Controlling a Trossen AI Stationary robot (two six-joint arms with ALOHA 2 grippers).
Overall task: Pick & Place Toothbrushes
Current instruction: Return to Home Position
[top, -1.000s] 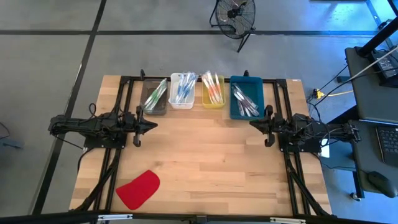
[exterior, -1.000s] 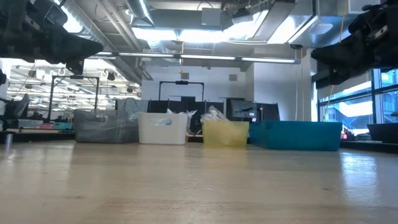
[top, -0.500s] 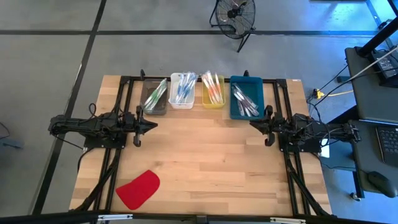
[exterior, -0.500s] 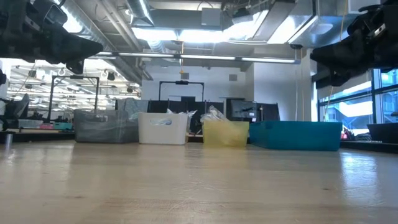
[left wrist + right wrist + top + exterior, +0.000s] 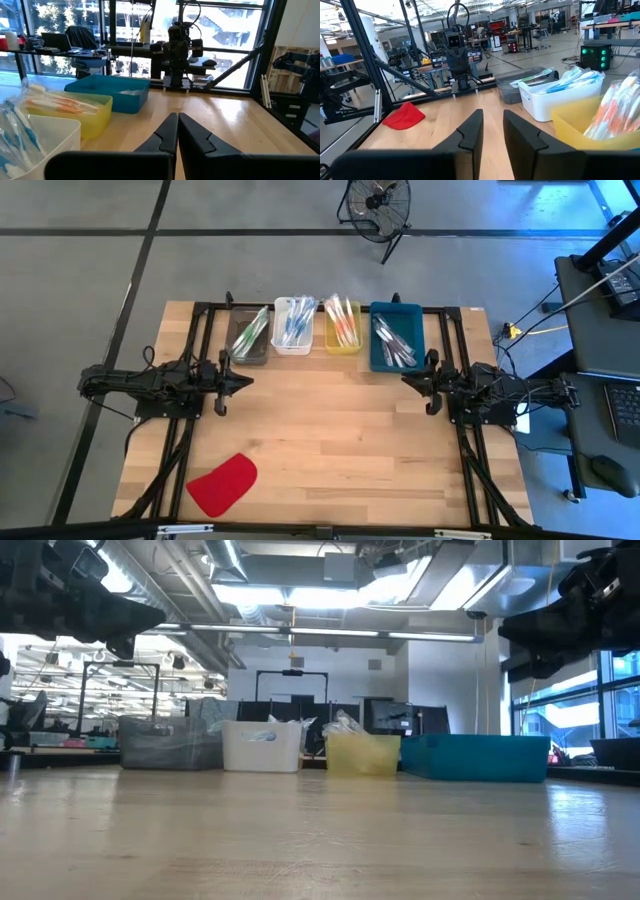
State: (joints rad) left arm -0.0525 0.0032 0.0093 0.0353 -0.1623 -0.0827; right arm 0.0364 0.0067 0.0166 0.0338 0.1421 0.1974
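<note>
The toothbrushes lie in four bins along the table's far edge: green ones in the grey bin (image 5: pixel 249 335), blue ones in the white bin (image 5: pixel 293 326), orange ones in the yellow bin (image 5: pixel 343 325), whitish ones in the teal bin (image 5: pixel 397 337). My left gripper (image 5: pixel 243 381) hovers level near the table's left side, pointing right, with its fingers (image 5: pixel 169 131) shut on nothing. My right gripper (image 5: pixel 408 380) hovers level at the right side, pointing left. Its fingers (image 5: pixel 470 127) stand slightly apart, with nothing between them. Both grippers are well above the table top and short of the bins.
A flat red piece (image 5: pixel 222 485) lies near the table's front left corner. A black frame (image 5: pixel 205 310) runs around the table's edges behind the bins. The bare wood (image 5: pixel 330 430) between the two grippers is free room.
</note>
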